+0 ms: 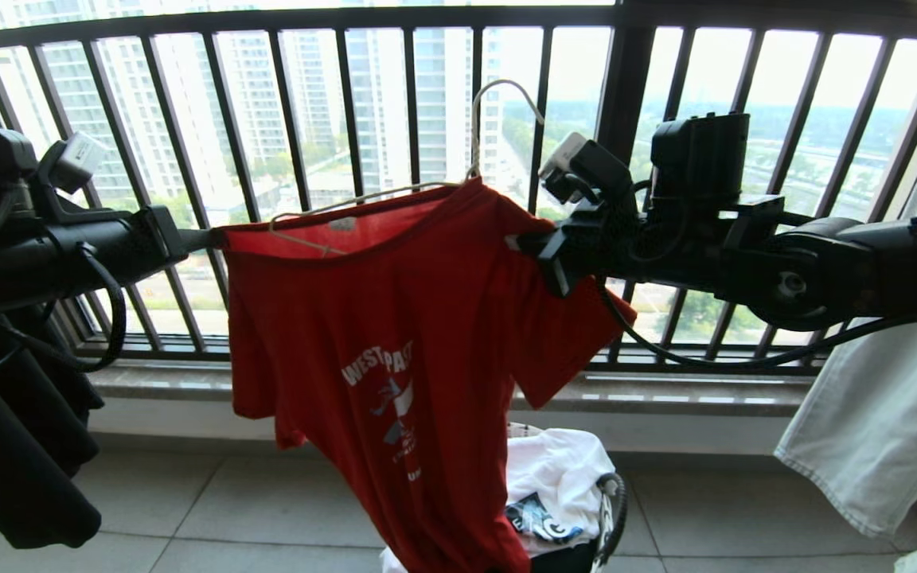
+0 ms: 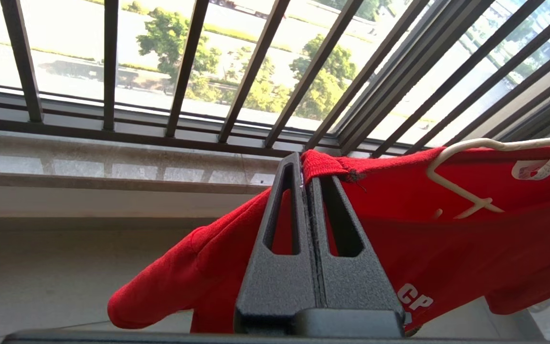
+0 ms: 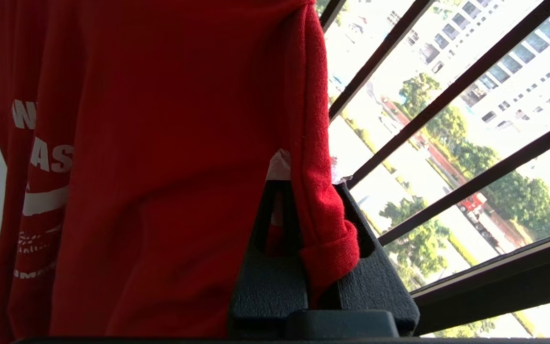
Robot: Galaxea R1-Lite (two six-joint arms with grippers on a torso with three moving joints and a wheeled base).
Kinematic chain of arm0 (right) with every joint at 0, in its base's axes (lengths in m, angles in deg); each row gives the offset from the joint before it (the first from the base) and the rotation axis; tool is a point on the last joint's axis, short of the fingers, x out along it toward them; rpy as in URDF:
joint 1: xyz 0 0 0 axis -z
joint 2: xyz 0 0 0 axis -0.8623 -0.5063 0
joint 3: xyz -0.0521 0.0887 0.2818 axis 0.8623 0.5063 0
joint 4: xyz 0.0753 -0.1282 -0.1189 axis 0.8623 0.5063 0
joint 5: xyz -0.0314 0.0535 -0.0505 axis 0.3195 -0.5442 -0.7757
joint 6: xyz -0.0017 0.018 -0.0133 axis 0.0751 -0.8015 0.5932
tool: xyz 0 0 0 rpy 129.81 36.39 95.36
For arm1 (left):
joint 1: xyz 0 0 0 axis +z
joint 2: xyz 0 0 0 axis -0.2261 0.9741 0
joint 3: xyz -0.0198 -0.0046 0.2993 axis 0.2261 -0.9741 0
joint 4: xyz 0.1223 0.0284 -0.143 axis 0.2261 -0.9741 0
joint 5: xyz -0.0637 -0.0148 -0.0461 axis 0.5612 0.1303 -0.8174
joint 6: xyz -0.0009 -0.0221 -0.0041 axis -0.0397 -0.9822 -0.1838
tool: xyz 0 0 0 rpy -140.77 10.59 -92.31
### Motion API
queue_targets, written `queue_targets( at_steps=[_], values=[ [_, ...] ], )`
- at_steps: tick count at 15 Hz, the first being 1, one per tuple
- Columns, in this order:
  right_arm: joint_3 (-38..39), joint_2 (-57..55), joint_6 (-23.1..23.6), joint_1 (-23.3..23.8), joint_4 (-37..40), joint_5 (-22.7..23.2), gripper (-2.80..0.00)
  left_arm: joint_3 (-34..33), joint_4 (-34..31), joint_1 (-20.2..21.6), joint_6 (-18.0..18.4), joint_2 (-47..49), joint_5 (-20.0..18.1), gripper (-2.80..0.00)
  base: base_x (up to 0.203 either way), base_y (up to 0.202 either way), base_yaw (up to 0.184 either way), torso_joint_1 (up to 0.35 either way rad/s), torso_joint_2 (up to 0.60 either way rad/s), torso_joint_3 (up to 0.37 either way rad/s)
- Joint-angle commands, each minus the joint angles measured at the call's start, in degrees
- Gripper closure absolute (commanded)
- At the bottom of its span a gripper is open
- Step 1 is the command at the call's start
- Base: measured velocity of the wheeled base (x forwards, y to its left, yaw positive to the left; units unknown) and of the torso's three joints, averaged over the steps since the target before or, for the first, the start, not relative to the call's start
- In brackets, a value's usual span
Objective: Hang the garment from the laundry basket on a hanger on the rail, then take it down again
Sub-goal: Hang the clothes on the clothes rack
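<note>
- Here the red T-shirt (image 1: pixel 395 350) hangs in mid-air in front of the window railing (image 1: pixel 363 103), stretched between the two arms, with its hem trailing down to the laundry basket (image 1: pixel 606 509) on the floor.
- The left gripper (image 2: pixel 306 167) is clenched on the collar edge at one shoulder; the right gripper (image 3: pixel 303 191) is clamped on a fold of red cloth at the other shoulder.
- The white wire hanger (image 1: pixel 363 199) sits inside the neck opening, its long axis sloping down from the hook to a left end short of the left gripper, and its hook (image 1: pixel 498 111) rises free just beside the right gripper.
- The rail is not in view, so the hook catches on nothing yet; the lift probably has to go upward.
- Room is tight behind, where the railing bars stand close; black clothes (image 1: pixel 21 446) hang on the left and a pale garment (image 1: pixel 888 382) on the right.
</note>
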Motion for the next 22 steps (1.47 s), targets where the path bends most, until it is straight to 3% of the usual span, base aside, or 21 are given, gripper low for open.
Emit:
queue_targets(
  at_steps=[1,5,8,11,14,20,22],
  values=[
    [0.7,-0.4,0.2,0.1,-0.3,0.2,0.0,3.0,-1.8,0.3,-0.1,-0.5,-0.1,0.0,0.0,0.0,0.0,0.0,0.0,0.0],
    [0.6,-1.1,0.1,0.1,-0.3,0.3,0.0,7.2,-2.2,-0.1,-0.3,-0.3,-0.2,0.0,0.0,0.0,0.0,0.0,0.0,0.0],
    [-1.5,-3.1,-0.1,0.1,-0.4,0.4,0.0,11.6,-8.4,-2.2,-0.2,-0.7,-0.2,0.0,0.0,0.0,0.0,0.0,0.0,0.0],
    [-3.1,-4.5,-0.9,0.1,-0.3,0.5,0.0,14.2,-10.0,-6.3,-0.3,0.0,-0.1,0.0,0.0,0.0,0.0,0.0,0.0,0.0],
    [-4.0,-5.9,-4.8,-0.4,-0.4,0.7,0.0,17.8,-10.3,-12.4,-0.4,2.0,0.6,0.0,0.0,0.0,0.0,0.0,0.0,0.0],
    [-3.2,-6.8,-7.8,-1.4,-0.5,1.9,0.0,32.6,-14.8,-17.5,0.2,9.5,3.1,0.0,0.0,0.0,0.0,0.0,0.0,0.0],
    [-1.7,-6.2,-7.8,-1.4,-0.5,2.1,0.0,35.8,-20.6,-18.1,6.5,11.1,4.6,0.0,0.0,0.0,0.0,0.0,0.0,0.0]
  ],
)
